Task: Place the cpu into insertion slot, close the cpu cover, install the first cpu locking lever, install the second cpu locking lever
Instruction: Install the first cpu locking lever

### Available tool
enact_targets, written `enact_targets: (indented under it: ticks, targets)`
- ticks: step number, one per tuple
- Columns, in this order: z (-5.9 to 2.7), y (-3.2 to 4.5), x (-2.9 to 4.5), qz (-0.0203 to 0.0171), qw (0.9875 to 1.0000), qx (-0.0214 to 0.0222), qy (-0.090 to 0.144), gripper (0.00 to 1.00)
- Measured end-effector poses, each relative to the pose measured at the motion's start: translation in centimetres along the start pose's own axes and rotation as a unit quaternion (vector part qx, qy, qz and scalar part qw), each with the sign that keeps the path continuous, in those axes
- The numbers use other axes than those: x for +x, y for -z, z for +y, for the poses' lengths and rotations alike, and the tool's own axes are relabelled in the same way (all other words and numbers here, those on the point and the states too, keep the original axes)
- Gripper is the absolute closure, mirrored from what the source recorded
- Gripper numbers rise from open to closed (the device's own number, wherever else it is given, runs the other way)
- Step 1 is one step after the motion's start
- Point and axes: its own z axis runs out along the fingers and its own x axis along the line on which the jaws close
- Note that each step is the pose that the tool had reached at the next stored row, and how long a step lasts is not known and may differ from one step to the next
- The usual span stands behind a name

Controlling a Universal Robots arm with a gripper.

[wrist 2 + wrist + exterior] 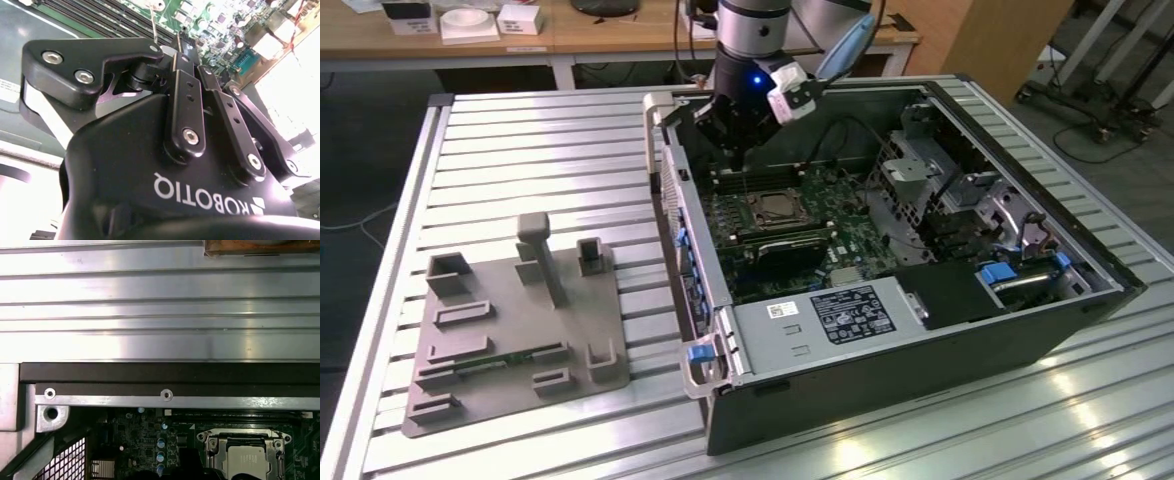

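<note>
Sitting low in the insertion slot (753, 213), the cpu (248, 459) shows as a small dull silver square on the green board, inside the open computer case (881, 385). A thin silver frame, probably the cpu cover (250, 441), lies around it; whether it is latched is unclear. The chip looks light, stiff and flat, likely fragile underneath, so best held by two opposite edges only. The gripper (736, 155) hovers above the board, just beyond the slot's far side, touching nothing visible; it is clenched, holding nothing. Long black memory slots (774, 240) hem the socket on its near and far sides. The case wall (674, 200) stands close on the exterior view's left. Open room is mainly straight above.
</note>
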Motion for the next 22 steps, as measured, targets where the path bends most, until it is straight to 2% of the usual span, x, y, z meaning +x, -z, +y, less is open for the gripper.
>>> enact_targets:
  ticks: [13,22]
  targets:
    - [0.03,-0.04,-2.35,0.0,1.0,0.0,0.001,0.9]
    - [0.03,-0.12,-3.47,0.0,1.0,0.0,0.001,0.9]
